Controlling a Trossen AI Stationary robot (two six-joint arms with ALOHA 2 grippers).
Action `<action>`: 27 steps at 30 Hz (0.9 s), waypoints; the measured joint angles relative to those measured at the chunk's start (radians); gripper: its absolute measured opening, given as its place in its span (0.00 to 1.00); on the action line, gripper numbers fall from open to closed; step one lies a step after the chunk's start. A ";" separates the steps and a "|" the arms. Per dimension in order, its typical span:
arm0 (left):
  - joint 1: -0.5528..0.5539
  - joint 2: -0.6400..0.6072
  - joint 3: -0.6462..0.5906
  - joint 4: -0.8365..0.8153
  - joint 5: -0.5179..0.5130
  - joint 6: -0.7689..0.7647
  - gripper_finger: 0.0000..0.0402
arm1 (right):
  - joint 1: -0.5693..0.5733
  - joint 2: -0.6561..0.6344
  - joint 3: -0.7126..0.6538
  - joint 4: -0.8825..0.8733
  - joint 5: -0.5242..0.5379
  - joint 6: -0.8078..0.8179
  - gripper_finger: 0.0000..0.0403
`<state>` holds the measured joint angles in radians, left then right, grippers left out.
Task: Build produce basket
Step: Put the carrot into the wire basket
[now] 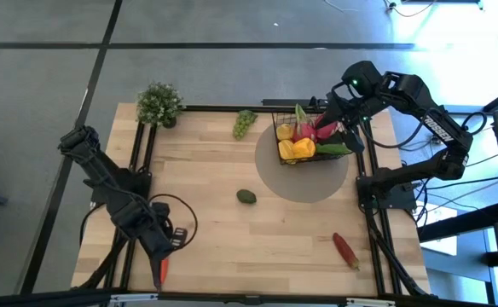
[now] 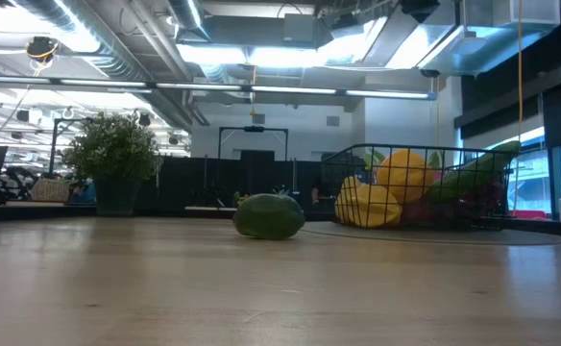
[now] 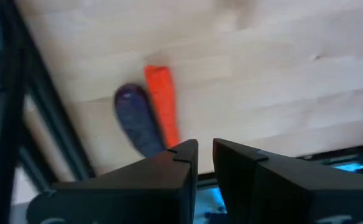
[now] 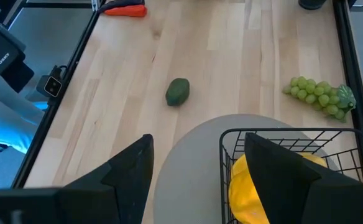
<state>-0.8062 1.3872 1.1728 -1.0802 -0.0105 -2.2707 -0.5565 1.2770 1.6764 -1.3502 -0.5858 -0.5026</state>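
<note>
Orange carrot [image 3: 162, 102] and a purple eggplant [image 3: 138, 120] lie at the near left edge, under the left gripper [image 3: 204, 148], whose jaws are almost together and hold nothing. An avocado [image 1: 246, 197] lies mid-table. At far right, the right gripper [image 4: 197, 158] hangs with spread jaws over the basket [image 1: 310, 154] of produce [image 1: 298, 147].

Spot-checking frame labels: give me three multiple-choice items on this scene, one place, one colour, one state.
1. Where does the avocado lie?
A. in the basket
B. on bare wood mid-table
C. beside the potted plant

2. What colour are the grapes outside the basket?
A. green
B. purple
C. red

3. How stands the right pincer?
A. shut on a lemon
B. shut, empty
C. open over the basket rim

Answers: 1 B, the high view shows it alone on the planks. 2 A, a pale green bunch. 3 C, the right wrist view shows its fingers spread, nothing between them.
</note>
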 joint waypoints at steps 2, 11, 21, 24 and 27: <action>-0.009 0.000 0.000 -0.002 0.024 -0.002 0.10 | 0.000 0.000 0.000 0.000 0.000 0.000 0.60; -0.019 0.000 -0.008 -0.005 0.090 -0.086 0.10 | 0.000 0.000 0.000 0.000 0.000 0.000 0.60; -0.020 0.000 -0.049 0.016 0.050 -0.135 0.20 | 0.000 0.000 0.000 0.000 0.000 0.000 0.60; -0.020 0.000 -0.057 0.043 0.031 -0.136 0.26 | 0.000 0.000 0.000 0.000 0.000 0.000 0.60; -0.020 0.000 -0.072 0.042 0.031 -0.161 0.33 | 0.000 0.000 0.000 0.000 0.000 0.000 0.60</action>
<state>-0.8265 1.3872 1.1005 -1.0378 0.0206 -2.4321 -0.5565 1.2770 1.6764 -1.3506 -0.5858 -0.5026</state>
